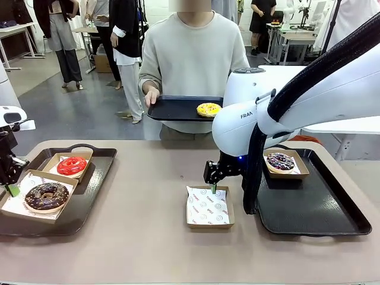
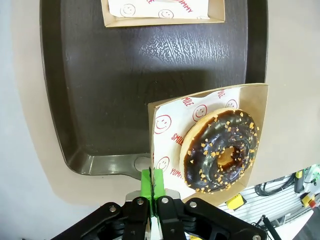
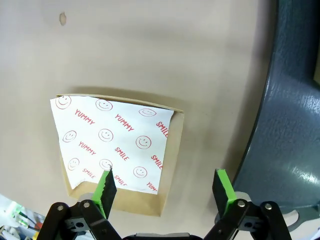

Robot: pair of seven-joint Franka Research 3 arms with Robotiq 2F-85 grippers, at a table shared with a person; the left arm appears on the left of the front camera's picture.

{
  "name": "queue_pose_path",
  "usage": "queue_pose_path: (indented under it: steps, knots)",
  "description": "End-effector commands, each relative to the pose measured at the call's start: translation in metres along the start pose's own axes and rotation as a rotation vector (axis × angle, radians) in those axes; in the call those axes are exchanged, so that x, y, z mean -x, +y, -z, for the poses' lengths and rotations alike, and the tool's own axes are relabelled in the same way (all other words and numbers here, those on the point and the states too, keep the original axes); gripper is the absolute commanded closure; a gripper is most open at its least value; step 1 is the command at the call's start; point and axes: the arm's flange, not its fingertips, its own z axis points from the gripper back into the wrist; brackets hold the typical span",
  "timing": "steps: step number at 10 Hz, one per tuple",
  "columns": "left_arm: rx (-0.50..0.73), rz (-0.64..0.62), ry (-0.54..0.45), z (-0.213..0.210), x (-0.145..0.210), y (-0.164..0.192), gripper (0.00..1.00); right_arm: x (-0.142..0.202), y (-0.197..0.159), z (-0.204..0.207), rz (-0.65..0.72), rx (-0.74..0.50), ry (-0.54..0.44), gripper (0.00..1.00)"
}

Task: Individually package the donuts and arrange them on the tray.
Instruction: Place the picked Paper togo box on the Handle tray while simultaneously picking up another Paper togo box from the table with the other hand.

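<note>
Hovering spread-open, the right gripper (image 3: 165, 187) is placed right above the empty box (image 3: 117, 157) – the yellow donut (image 1: 208, 110) lies beyond, on the person's tray (image 1: 172, 110); the left gripper (image 2: 151, 186) is closed on the edge of the chocolate brown donut's box.

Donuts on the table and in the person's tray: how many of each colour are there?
Red donut: 1
Chocolate brown donut with sprinkles: 1
Dark purple donut with light sprinkles: 1
Yellow donut, on the black tray held by the person: 1
Total: 4 donuts
</note>
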Motion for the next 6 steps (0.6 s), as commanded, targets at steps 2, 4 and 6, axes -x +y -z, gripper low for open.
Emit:
queue_pose_path:
  steps: [2, 4, 6]
  knots:
    - [-0.020, -0.081, 0.001, 0.013, -0.010, -0.006, 0.99, 0.005, -0.004, 0.011, 0.051, -0.050, 0.000, 0.00]
    - [-0.017, -0.106, -0.031, 0.021, -0.016, -0.011, 0.99, 0.012, -0.008, 0.021, 0.072, -0.066, -0.002, 0.00]
    - [-0.015, -0.090, -0.043, 0.026, -0.019, -0.011, 0.99, 0.012, -0.011, 0.031, 0.073, -0.089, 0.002, 0.00]
